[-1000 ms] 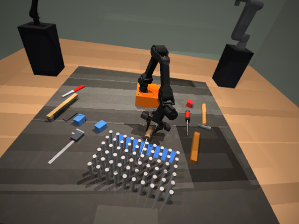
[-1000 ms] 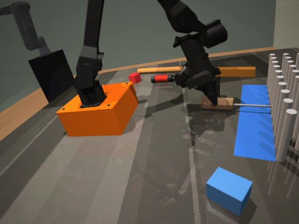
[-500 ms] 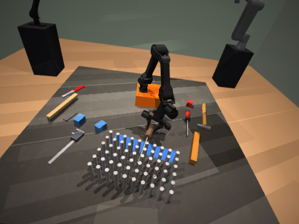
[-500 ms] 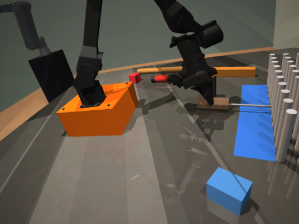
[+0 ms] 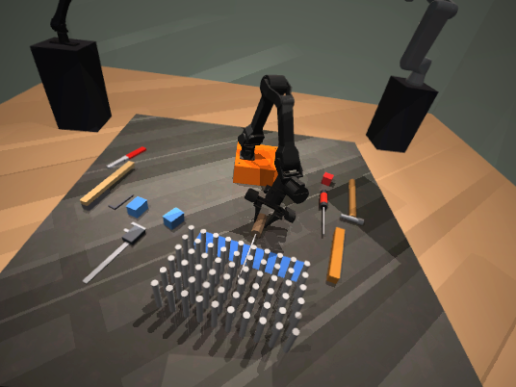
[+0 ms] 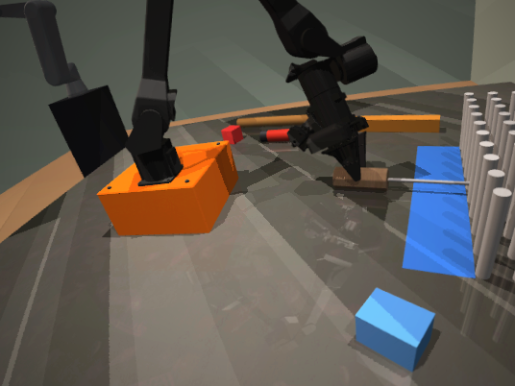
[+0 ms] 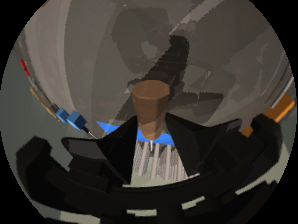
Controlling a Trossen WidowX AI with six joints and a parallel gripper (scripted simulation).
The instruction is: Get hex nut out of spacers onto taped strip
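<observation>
We're starting with the nut, and we can't make it out anywhere among the spacers (image 5: 231, 317) (image 6: 492, 235) (image 7: 156, 161), which stand upright across the lower middle of the top view. Into their field runs the thin shaft (image 5: 246, 256) (image 6: 432, 180) (image 7: 151, 145) of our tool, crossing above the blue strip (image 5: 210, 241) (image 6: 432, 211) (image 7: 110, 129); its far tip is too small for us to read.

And here's our gripper (image 5: 262, 222) (image 6: 357, 175) (image 7: 150, 116), clamped on the tool's brown handle (image 5: 259, 226) (image 6: 376, 179) (image 7: 151, 102), right at frame centre from above! Off to the right of that view lie the orange bar (image 5: 337, 255) (image 6: 404, 124), screwdriver (image 5: 323, 198) (image 6: 277, 135), hammer (image 5: 352, 197) (image 6: 274, 120) and red cube (image 5: 327, 179) (image 6: 232, 134); left of centre, two blue blocks (image 5: 173, 219) (image 6: 394, 326) (image 7: 76, 120) sit on the worktop (image 5: 193, 159) (image 6: 269, 298) (image 7: 95, 65).
</observation>
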